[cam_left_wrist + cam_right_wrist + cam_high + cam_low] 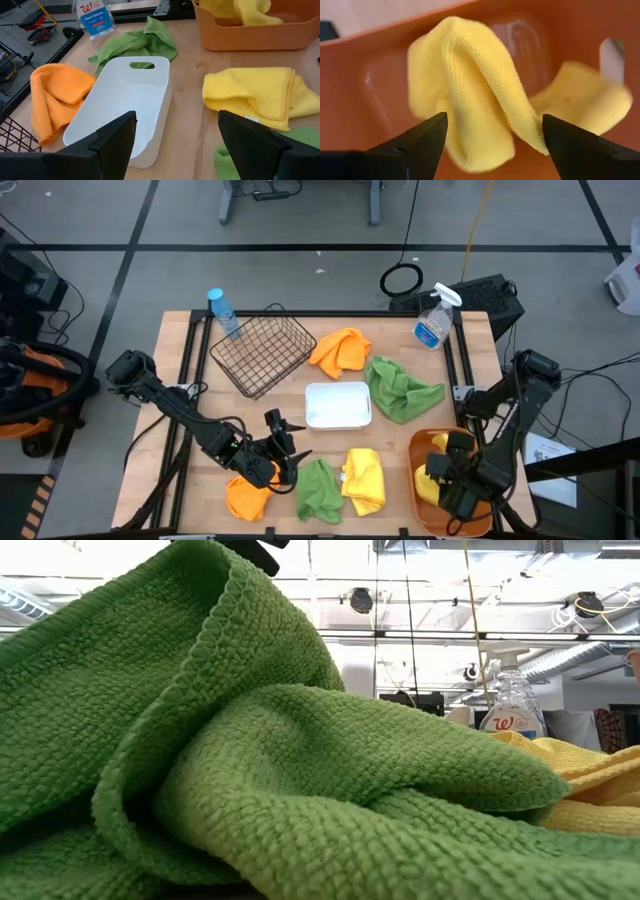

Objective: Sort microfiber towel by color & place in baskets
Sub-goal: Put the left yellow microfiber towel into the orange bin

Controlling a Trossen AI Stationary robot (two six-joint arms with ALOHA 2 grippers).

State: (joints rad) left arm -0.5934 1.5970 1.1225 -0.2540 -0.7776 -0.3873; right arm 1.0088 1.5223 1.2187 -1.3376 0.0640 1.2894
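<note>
My left gripper (281, 442) (176, 117) hovers open above the table's near-left part, between an orange towel (246, 496) and the white tray (338, 405) (125, 107). Beside it lie a green towel (318, 488) (250, 740) and a yellow towel (364, 478) (250, 92). A second orange towel (340, 350) (57, 95) and a second green towel (402, 388) (137, 42) lie farther back. My right gripper (450, 468) (494, 117) is open over the orange tub (425, 505) (365, 70), just above a crumpled yellow towel (470, 85) lying on the tub's bottom. The black wire basket (262, 350) stands at far left.
A clear spray bottle (435, 320) (94, 17) stands at the far right and a blue-capped bottle (222, 310) at the far left by the wire basket. Black rails (460, 370) run along the table's left and right sides. Bare wood shows between the tray and the yellow towel.
</note>
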